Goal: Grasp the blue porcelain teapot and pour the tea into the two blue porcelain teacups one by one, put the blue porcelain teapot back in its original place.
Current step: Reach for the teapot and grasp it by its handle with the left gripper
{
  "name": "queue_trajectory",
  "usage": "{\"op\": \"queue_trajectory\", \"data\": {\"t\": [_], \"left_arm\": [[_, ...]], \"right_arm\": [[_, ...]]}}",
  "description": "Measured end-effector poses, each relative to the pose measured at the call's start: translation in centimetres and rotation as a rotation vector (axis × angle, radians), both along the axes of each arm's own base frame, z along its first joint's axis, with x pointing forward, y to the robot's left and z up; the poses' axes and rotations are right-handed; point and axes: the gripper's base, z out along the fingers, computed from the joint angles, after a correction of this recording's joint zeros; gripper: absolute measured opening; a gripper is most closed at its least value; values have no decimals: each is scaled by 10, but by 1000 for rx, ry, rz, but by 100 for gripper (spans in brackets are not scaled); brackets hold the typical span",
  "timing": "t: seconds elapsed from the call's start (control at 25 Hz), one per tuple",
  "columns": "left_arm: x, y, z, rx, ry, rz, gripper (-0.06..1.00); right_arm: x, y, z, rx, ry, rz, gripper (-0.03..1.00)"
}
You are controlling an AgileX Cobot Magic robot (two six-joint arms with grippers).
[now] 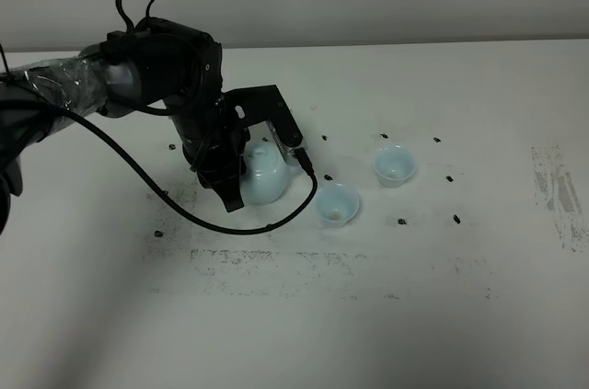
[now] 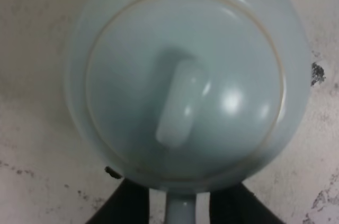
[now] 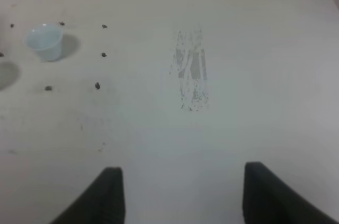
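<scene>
Exterior high view: the blue porcelain teapot (image 1: 265, 177) stands upright on the white surface (image 1: 460, 315), left of centre, partly covered by the left arm (image 1: 156, 72). In the left wrist view its knobbed lid (image 2: 183, 102) is seen from above, seated on the body, and the loop handle (image 2: 180, 211) lies between the two dark fingers (image 2: 124, 203) of the left gripper (image 2: 179, 197). The fingers stand apart on either side of the handle; whether they press on it cannot be told. Right of the teapot sit two blue porcelain teacups, the nearer teacup (image 1: 338, 205) close by the pot and the farther teacup (image 1: 394, 165) beyond it, apart from each other. Dark specks (image 1: 402, 221) dot the surface around them. Right wrist view: the right gripper (image 3: 183, 168) is spread wide over bare surface near a scuffed patch (image 3: 190, 73), holding nothing.
</scene>
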Motion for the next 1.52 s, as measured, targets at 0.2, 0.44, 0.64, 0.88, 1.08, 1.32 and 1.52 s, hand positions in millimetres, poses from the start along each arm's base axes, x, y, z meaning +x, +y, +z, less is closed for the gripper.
{"op": "queue_trajectory", "data": {"t": [0.2,0.44,0.64,0.88,1.08,1.32,1.52], "left_arm": [[1,0,1,-2,-5,0,27],[1,0,1,-2,-3,0,24],[1,0,1,-1,-2,0,12],[1,0,1,0,0,0,6],[0,-1,1,-7,5,8,6],[-1,-3,1,-37,22,25,6],[-1,-5,3,-59,10,33,6]], "right_arm": [[0,0,0,0,0,0,47],[0,0,0,0,0,0,47],[0,0,0,0,0,0,47],[0,0,0,0,0,0,47],[0,0,0,0,0,0,47],[0,0,0,0,0,0,47],[0,0,0,0,0,0,47]]}}
